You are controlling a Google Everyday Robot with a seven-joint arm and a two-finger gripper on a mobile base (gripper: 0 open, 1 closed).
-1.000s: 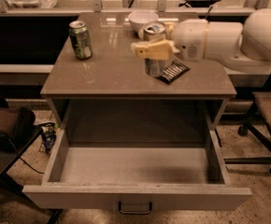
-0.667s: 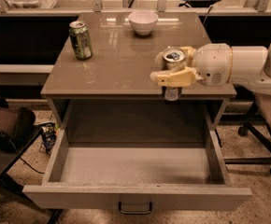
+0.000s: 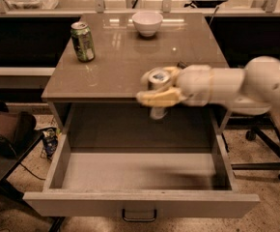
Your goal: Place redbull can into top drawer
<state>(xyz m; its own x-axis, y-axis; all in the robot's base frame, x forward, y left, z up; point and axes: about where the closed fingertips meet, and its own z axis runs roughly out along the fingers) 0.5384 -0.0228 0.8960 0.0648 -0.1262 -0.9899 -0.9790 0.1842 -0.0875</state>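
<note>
Now the hand [image 3: 160,87], closed around the redbull can [image 3: 158,77], has left the table [image 3: 120,57] and hangs over the open top drawer [image 3: 140,204]; lowering seems next.

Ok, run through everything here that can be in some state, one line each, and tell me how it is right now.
gripper: shut on the redbull can, at the front edge of the cabinet top, above the drawer.
redbull can: upright, held in the air, not yet in the drawer.
top drawer: pulled open.
green can: upright on the cabinet top, back left.
bowl: right way up, at the back.
</note>
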